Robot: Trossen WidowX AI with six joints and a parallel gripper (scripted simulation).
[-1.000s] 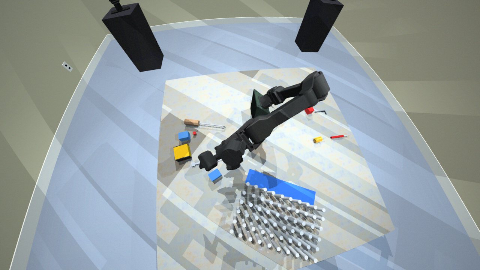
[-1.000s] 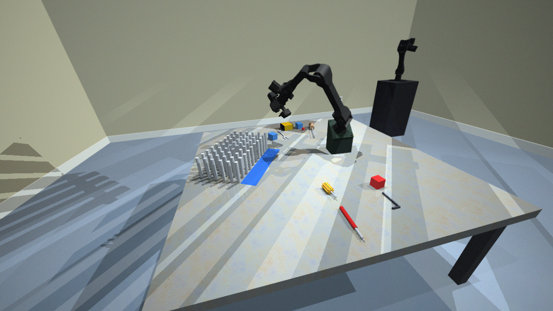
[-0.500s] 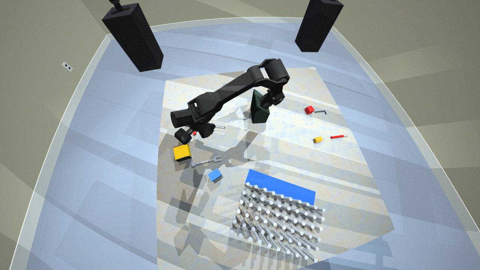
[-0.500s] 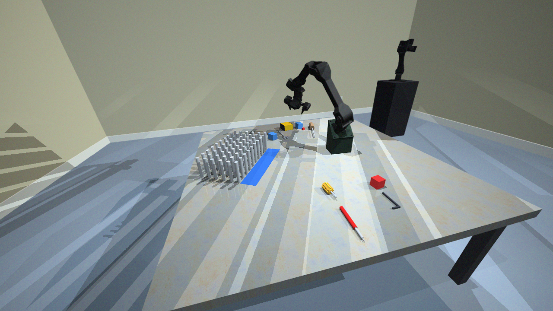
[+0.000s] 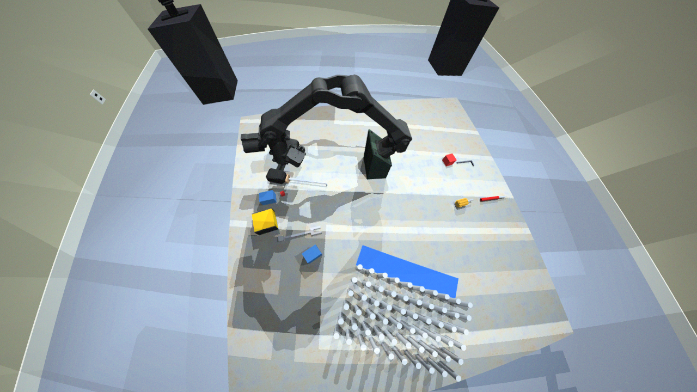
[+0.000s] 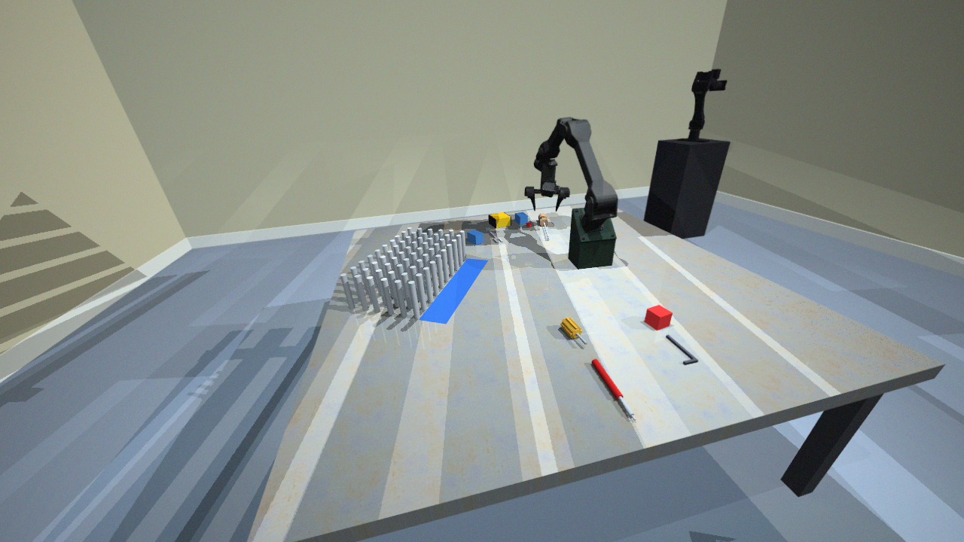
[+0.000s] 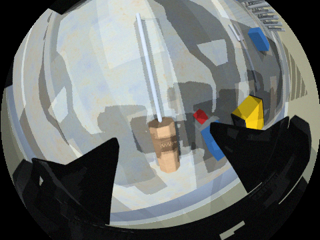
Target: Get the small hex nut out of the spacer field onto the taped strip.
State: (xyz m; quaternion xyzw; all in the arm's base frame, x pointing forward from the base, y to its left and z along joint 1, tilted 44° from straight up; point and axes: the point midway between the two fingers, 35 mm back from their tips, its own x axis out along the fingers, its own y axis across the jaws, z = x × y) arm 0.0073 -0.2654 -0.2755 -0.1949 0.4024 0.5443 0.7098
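Observation:
My gripper [image 5: 286, 167] [image 6: 546, 209] [image 7: 165, 135] is open and points down above the wooden-handled tool [image 7: 164, 147] [image 6: 543, 219], with nothing between its fingers. In the wrist view the handle shows between the fingertips, and its long thin shaft [image 7: 147, 63] [image 5: 307, 182] points away. The upright metal spacers [image 5: 372, 316] [image 6: 413, 296] [image 7: 267, 16] stand in rows, away from the gripper. The blue taped strip [image 5: 409, 268] [image 6: 455, 293] lies along their front. No hex nut can be made out in any view; the inside of the field is mostly hidden.
Close to the handle are a small red cube [image 7: 201, 116], a blue block [image 5: 267, 197] and a yellow block [image 5: 264, 220]. A forked tool [image 5: 297, 235] and another blue block [image 5: 311, 253] lie nearer the spacers. A hex key [image 6: 681, 349], red cube [image 6: 657, 317], yellow tool [image 6: 570, 328] and red tool [image 6: 606, 379] lie across the table.

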